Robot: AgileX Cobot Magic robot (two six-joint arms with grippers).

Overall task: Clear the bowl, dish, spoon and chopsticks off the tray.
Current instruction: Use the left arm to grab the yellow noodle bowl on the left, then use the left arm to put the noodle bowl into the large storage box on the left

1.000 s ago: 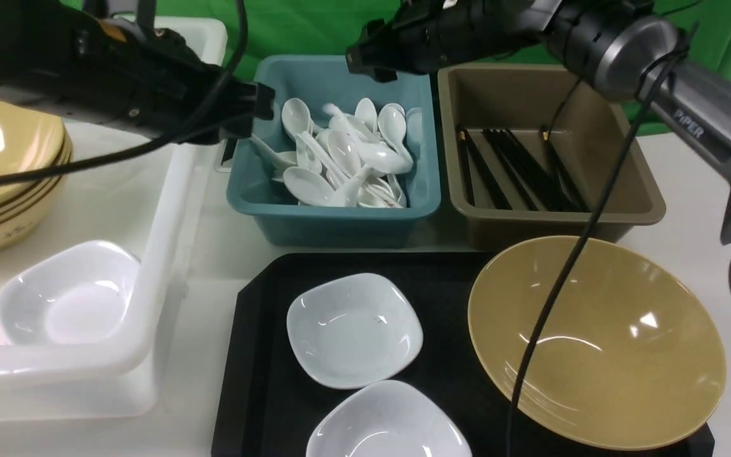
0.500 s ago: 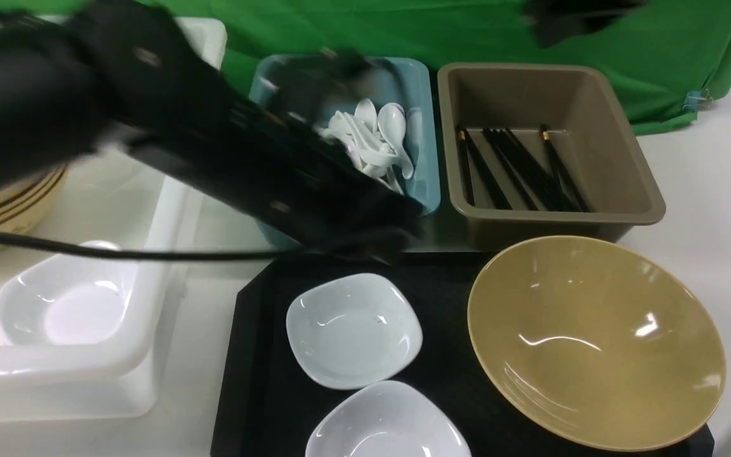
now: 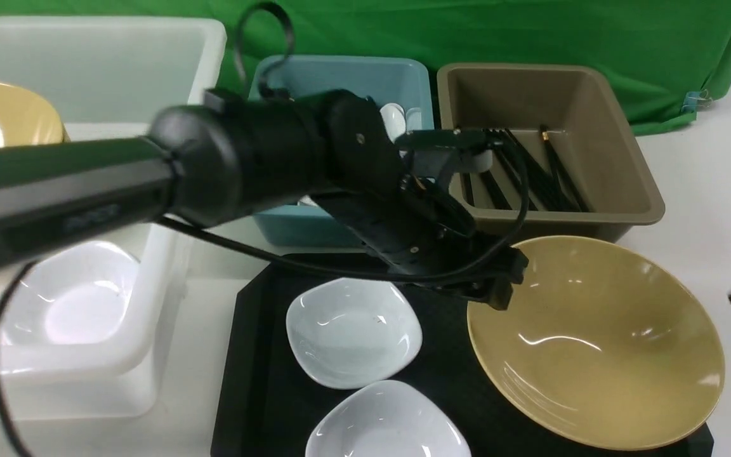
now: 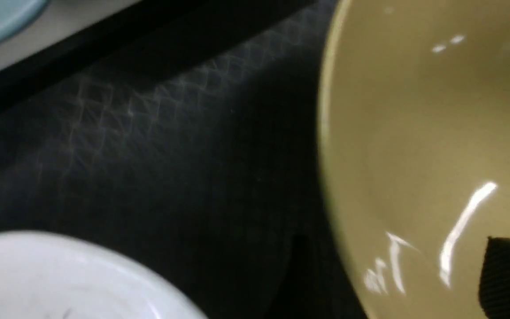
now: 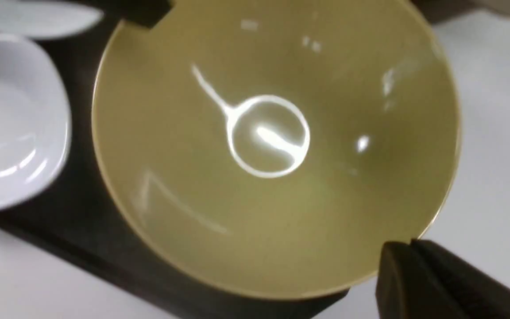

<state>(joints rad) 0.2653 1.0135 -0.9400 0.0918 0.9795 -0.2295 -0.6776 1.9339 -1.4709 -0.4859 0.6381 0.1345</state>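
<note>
The mustard-yellow bowl (image 3: 600, 343) sits on the right of the black tray (image 3: 257, 355). Two white dishes (image 3: 353, 330) (image 3: 388, 422) lie on the tray's left half. My left arm reaches across from the left. Its gripper (image 3: 499, 285) is open at the bowl's (image 4: 414, 133) left rim, one finger (image 4: 507, 279) inside the bowl and the other over the tray (image 4: 148, 133). My right gripper (image 5: 407, 246) is shut on nothing, above the bowl's (image 5: 272, 141) right rim. Spoons (image 3: 397, 117) show only in the blue bin, chopsticks (image 3: 549, 178) only in the brown bin.
A blue bin (image 3: 289, 225) and a brown bin (image 3: 568, 216) stand just behind the tray. A white tub (image 3: 150, 304) at the left holds a white dish (image 3: 67, 298) and stacked yellow bowls (image 3: 4, 114). Green cloth hangs at the back.
My left arm has swung from the back left down to the bowl's left rim, and its jaws have opened. My right arm has left the bins for the right side, and its gripper has shut.
</note>
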